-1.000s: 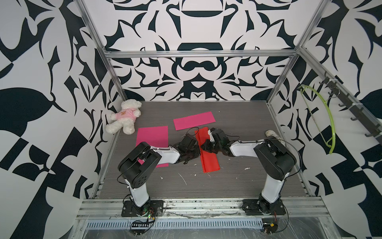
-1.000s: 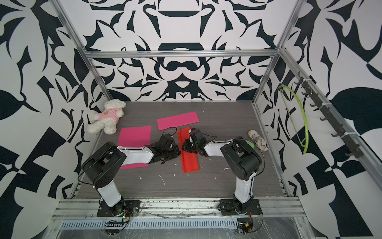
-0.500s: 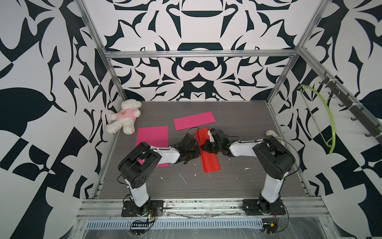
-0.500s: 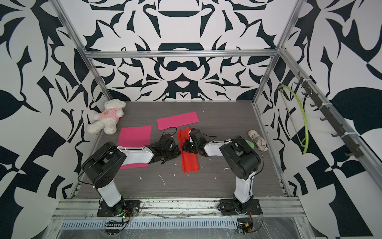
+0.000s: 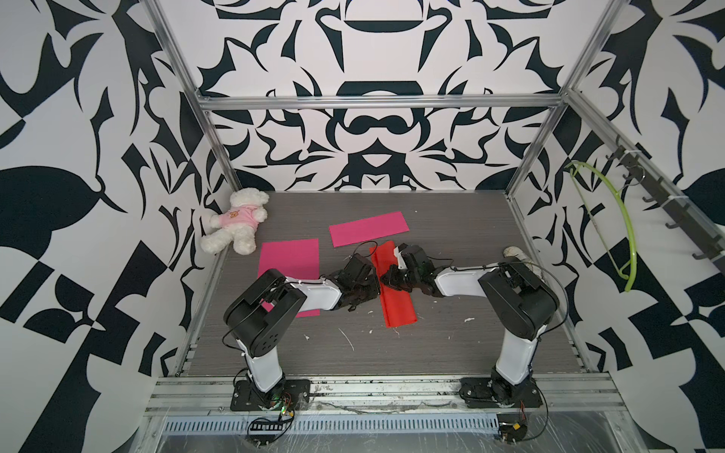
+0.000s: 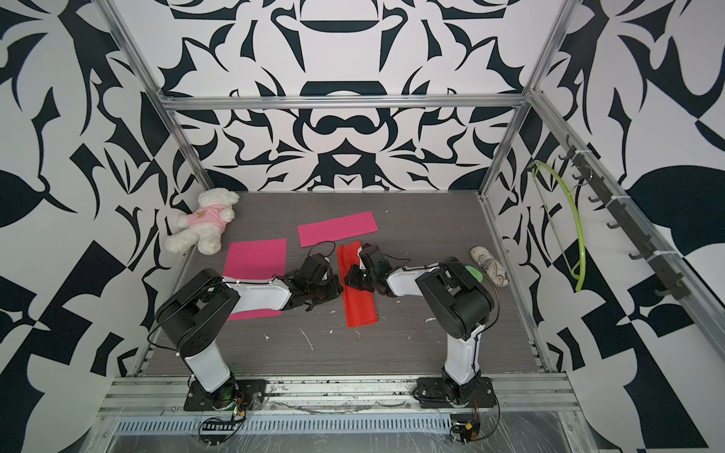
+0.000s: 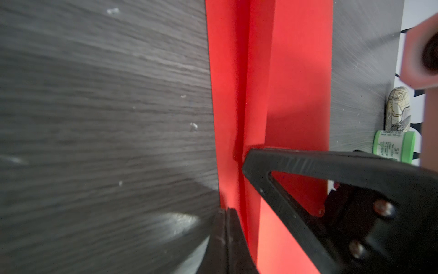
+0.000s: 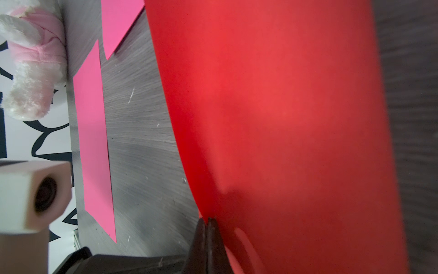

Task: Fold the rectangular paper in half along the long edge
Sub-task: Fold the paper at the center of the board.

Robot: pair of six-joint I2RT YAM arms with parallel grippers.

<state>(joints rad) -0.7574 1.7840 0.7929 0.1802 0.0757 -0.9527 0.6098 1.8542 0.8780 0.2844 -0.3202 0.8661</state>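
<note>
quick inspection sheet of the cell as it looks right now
surface: grey wood-grain table, white flecks near the front
job's things: red paper lies as a narrow strip, looks folded lengthwise, far end curled up
clutter: far pink sheet; near pink sheet partly under the left arm; teddy bear in the far corner; green container and patterned object by the right arm
grippers: left tool and right tool both shut, tips at the red paper
cables: black wires loop over the wrists
surroundings: patterned walls, green hanger on the right wall
</note>
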